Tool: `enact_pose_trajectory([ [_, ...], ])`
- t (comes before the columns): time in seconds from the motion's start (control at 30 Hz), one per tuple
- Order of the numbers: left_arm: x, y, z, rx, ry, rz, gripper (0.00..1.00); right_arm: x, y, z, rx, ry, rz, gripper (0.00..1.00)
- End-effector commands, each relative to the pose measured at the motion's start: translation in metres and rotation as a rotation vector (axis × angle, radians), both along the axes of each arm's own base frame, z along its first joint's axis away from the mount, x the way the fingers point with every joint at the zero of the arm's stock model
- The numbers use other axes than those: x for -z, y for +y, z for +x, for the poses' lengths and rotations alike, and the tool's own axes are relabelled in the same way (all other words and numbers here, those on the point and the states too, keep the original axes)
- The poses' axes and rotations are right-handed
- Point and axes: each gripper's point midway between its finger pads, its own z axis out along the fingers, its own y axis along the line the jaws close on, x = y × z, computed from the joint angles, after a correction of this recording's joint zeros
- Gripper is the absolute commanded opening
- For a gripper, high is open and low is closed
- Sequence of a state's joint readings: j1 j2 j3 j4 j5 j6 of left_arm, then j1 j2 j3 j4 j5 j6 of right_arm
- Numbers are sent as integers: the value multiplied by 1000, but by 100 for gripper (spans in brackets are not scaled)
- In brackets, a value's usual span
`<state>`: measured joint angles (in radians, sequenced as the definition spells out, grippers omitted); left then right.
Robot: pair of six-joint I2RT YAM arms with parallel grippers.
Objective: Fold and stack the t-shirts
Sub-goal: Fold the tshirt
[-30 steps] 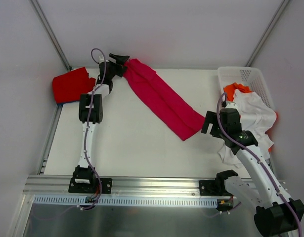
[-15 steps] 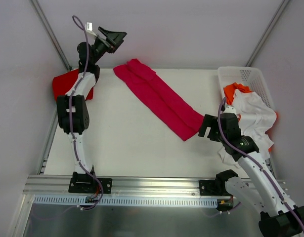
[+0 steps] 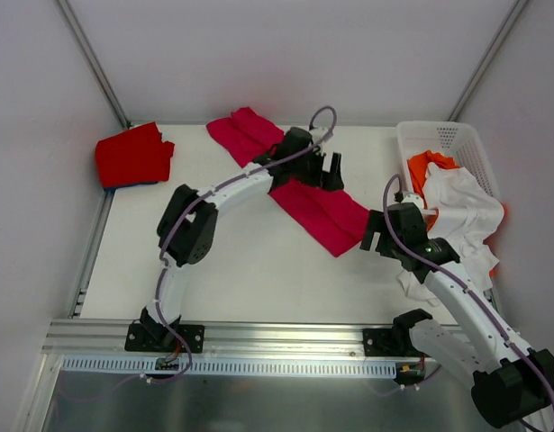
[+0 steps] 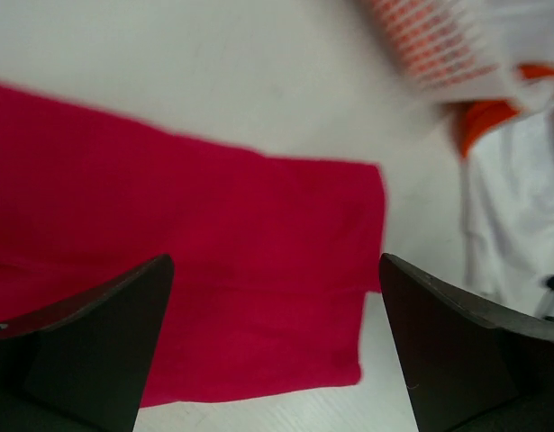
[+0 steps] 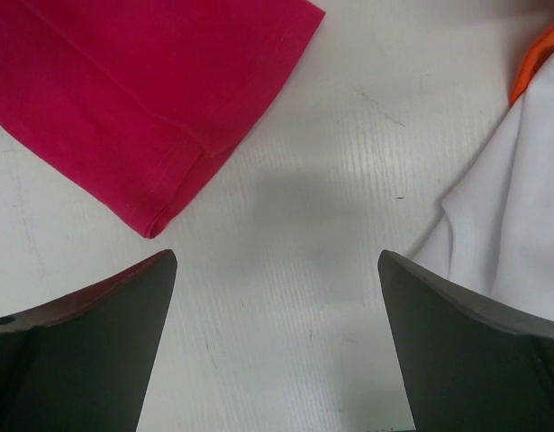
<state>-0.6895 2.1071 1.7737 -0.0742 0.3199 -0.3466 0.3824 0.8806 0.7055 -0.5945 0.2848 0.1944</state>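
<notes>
Hanging spread wide and empty, the left gripper [image 4: 275, 263] is above the crimson-pink t-shirt [image 3: 329, 219], over the half of the shirt nearer the arms. Through its wrist camera the dark fingers [image 4: 89, 353] frame the shirt's squared-off end and the bare table [image 3: 245, 265] just past it. The shirt itself lies flat as a long folded band, running diagonally from the far left toward the near right.

The right gripper [image 5: 277, 259] is parted too and grips nothing. It sits just off the near-right end of the crimson-pink t-shirt, over bare tabletop, with the shirt's corner on one side of its view and the white t-shirt [image 3: 464, 209] on the other.

That white t-shirt lies to the right of the crimson-pink one. It is draped over the near rim of the white lattice basket [image 3: 452, 135] and spills down onto the table. The orange t-shirt [image 3: 430, 165] shows beside it, inside the basket.

Well apart from the crimson-pink t-shirt's far-left end, the red t-shirt [image 3: 132, 155] lies folded at the table's left edge. A thin blue edge [image 3: 135, 184] shows under its near side.
</notes>
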Motion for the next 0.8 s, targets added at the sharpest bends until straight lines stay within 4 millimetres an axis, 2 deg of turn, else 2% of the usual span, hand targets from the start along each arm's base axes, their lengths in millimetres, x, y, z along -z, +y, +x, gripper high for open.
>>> enact_pose_trajectory([
  [0.0,61,-1,-20,-7,74,169,99,-10,-16,-2,53,-58,-46,100],
  [0.13,89,-23,-44,1,123,200,99,-13,-25,-7,74,-82,-73,99],
  [0.23,99,-34,-63,20,122,229,99,-12,-24,-7,71,-77,-68,100],
  [0.33,111,-37,-76,25,144,250,99,-10,-23,-6,72,-68,-71,99],
  [0.43,125,-31,-92,23,172,293,99,-7,-22,-6,68,-59,-70,99],
  [0.57,147,-5,-113,-14,207,413,99,-8,-22,-7,71,-74,-61,99],
  [0.67,167,30,-138,-35,275,541,99,-10,-21,-6,71,-81,-52,99],
  [0.7,176,51,-147,-62,283,608,99,-11,-21,-5,71,-85,-49,100],
  [0.77,184,73,-157,-103,302,661,99,-11,-20,-4,68,-85,-47,99],
])
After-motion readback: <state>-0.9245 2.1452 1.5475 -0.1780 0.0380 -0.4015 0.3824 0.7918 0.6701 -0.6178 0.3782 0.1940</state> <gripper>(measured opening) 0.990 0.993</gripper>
